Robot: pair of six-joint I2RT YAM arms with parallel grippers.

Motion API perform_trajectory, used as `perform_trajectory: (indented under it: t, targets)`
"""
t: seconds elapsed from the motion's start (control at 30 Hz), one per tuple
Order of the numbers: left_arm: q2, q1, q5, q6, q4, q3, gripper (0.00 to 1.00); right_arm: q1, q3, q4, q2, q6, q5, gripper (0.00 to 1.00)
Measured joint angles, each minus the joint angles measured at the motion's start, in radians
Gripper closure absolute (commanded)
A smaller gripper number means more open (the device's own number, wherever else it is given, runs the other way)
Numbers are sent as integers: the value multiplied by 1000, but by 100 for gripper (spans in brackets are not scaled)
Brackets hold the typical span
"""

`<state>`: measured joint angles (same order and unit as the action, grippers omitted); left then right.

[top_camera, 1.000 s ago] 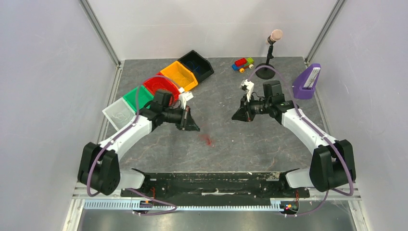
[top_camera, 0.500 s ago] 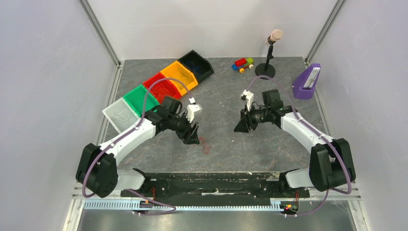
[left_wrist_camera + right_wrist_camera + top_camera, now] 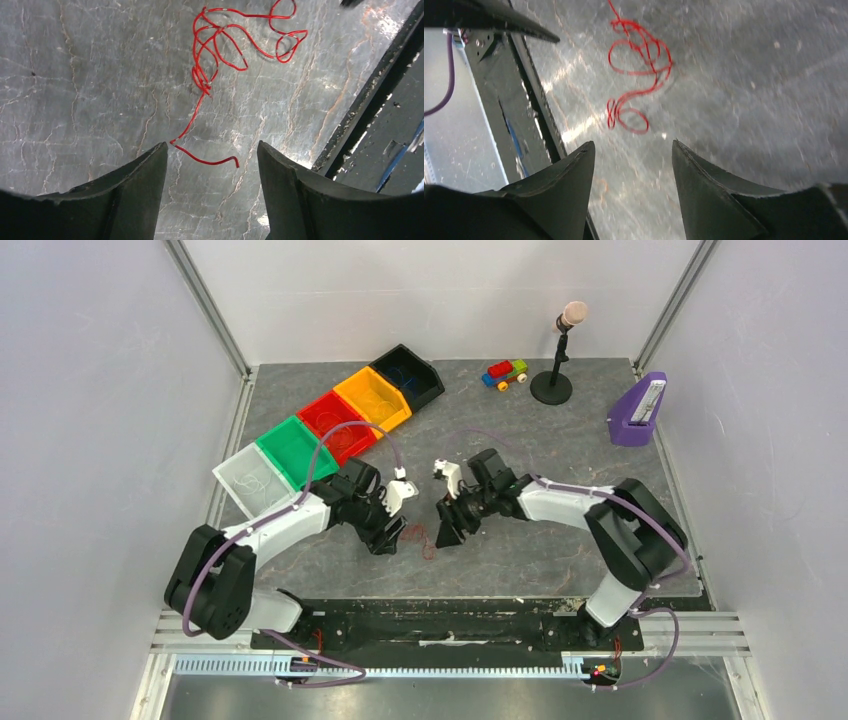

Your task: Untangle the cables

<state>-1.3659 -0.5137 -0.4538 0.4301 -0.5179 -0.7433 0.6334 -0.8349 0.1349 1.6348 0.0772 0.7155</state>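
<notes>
One red cable [image 3: 428, 541] lies loose on the grey table, a thin curly strand with several loops. My left gripper [image 3: 392, 538] hangs just left of it and stands open. In the left wrist view the cable [image 3: 205, 86] spreads ahead of the left gripper [image 3: 211, 145], and its free end lies between the fingertips, untouched. My right gripper [image 3: 444, 534] hovers just right of the cable, also open. The right wrist view shows the cable [image 3: 651, 52] ahead of the right gripper [image 3: 631, 142], with nothing between the fingers.
A row of bins runs along the back left: white [image 3: 247, 475], green [image 3: 291, 446], red [image 3: 335, 420], orange [image 3: 372, 395], black [image 3: 408, 373]. A toy car [image 3: 505, 372], a microphone stand [image 3: 553, 385] and a purple holder [image 3: 637, 410] stand at the back. The black rail [image 3: 430, 615] borders the near edge.
Both arms have swung toward the near edge, the right one also inward, closing on the red cable. Both grippers went from shut to open. The cable now rests on the table.
</notes>
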Motion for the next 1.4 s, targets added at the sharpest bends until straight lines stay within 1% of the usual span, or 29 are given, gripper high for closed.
perform_trajectory:
  t: [0.07,0.13,0.2,0.23,0.27,0.3,0.33,0.37,0.5,0.53,0.57,0.63,0.7,0.87,0.9,1.0,1.03,1.13,1.2,1.27,1.4]
  targets:
    - [0,3,10,-16,13,10,38,34,-34,-38,53,31,-18,42]
    - [-1,8,26,-36,39,10,43,66,-55,-87,92,59,-41,46]
    - [-10,16,38,-52,63,9,49,89,-58,-126,109,77,-65,52]
    - [-18,21,42,-63,68,8,57,99,-58,-142,117,83,-79,56]
    - [-31,32,43,-76,79,6,68,108,-58,-153,126,89,-93,62]
    - [-40,43,41,-85,83,5,83,116,-58,-162,135,97,-109,67]
    - [-49,59,38,-99,86,4,94,117,-58,-164,142,96,-123,72]
    - [-55,77,34,-111,87,2,98,117,-58,-163,146,94,-138,79]
    - [-60,160,9,-117,79,-9,98,107,-58,-142,142,67,-196,99]
    - [-59,189,0,-116,74,-14,98,100,-55,-132,135,57,-203,100]
    - [-57,212,-11,-114,66,-21,98,88,-50,-116,122,47,-208,100]
    - [-31,305,-23,-110,47,-31,98,56,-35,-83,85,26,-217,100]
    - [6,362,-75,-102,32,-34,98,11,-23,-68,42,5,-201,100]
    - [84,416,-181,-43,-5,-34,98,-82,-22,-36,-69,-65,-139,100]
    - [89,430,-193,-35,-9,-34,98,-106,-21,-18,-90,-86,-121,97]
    - [90,470,-218,-19,-19,-34,98,-157,-10,35,-120,-144,-94,75]
    - [90,492,-204,-13,-29,-34,98,-178,-3,73,-125,-169,-96,72]
    - [87,541,-204,-13,-35,-35,98,-225,23,152,-117,-198,-94,70]
    - [76,517,-211,-21,-35,-42,98,-229,21,180,-93,-201,-89,70]
    - [61,468,-220,-36,-32,-46,98,-225,-1,198,-56,-201,-89,68]
    - [32,417,-236,-89,-30,-45,98,-219,-78,226,-6,-194,-91,56]
